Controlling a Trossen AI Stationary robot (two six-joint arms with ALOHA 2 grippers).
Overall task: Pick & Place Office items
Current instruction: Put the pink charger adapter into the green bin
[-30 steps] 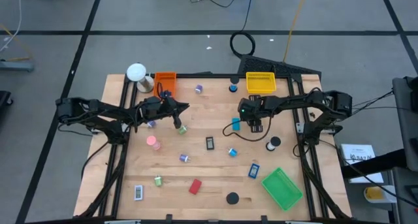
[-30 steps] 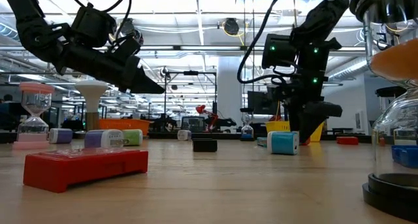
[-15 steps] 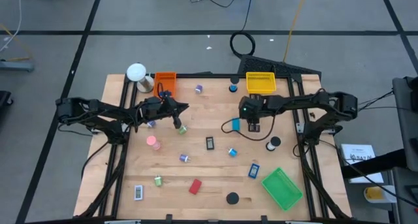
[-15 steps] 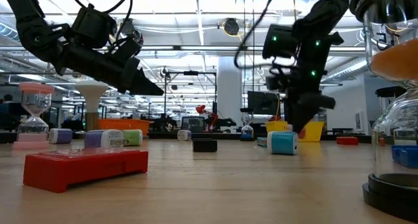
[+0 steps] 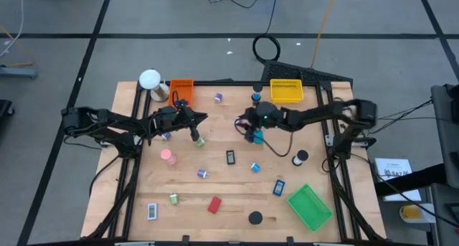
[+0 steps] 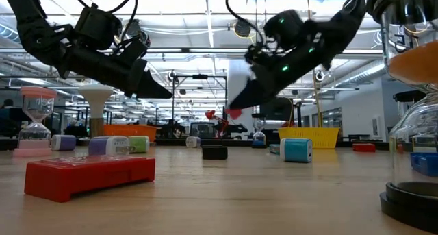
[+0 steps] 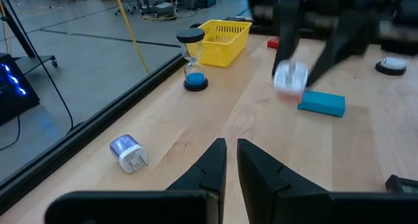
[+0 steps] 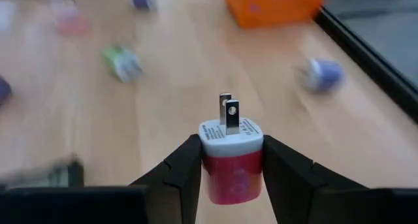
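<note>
A small charger plug [image 8: 232, 162] with a red body, a white top and two metal prongs hangs above the table's middle, with my right gripper [image 5: 249, 129] shut on it. In the low view it shows as a red and white blur [image 6: 233, 114]. My left gripper [image 5: 204, 117] hovers over the table's left half, shut and empty, its fingers [image 7: 215, 160] pointing toward the right arm. Other office items lie scattered on the wooden table [image 5: 229, 188]: a blue rectangle [image 5: 258, 137] just below my right gripper, a green charger plug, a red rectangle [image 5: 214, 204]. My right gripper pinches the plug's red body [image 8: 212, 166] by two opposite sides between its two fingers. The fingers come slanting clearly down from the table's right. The prongs [image 8: 228, 113] point onward past the fingertips. The plug is lifted clear of the table.
An orange tray [image 5: 181, 88] and a yellow tray [image 5: 285, 90] stand at the far edge, and a green tray [image 5: 310, 206] at the near right. A white ball-topped object [image 5: 150, 79] stands at the far left corner. Black discs [image 5: 300, 158] [image 5: 255, 218] and a black-and-white rectangle [image 5: 152, 211] lie about.
My right gripper has tipped from pointing down to a downward slant. It has swung toward the table's left and a little up, carrying the red-and-white plug clear of the table. The blue rectangle has stayed where it was.
</note>
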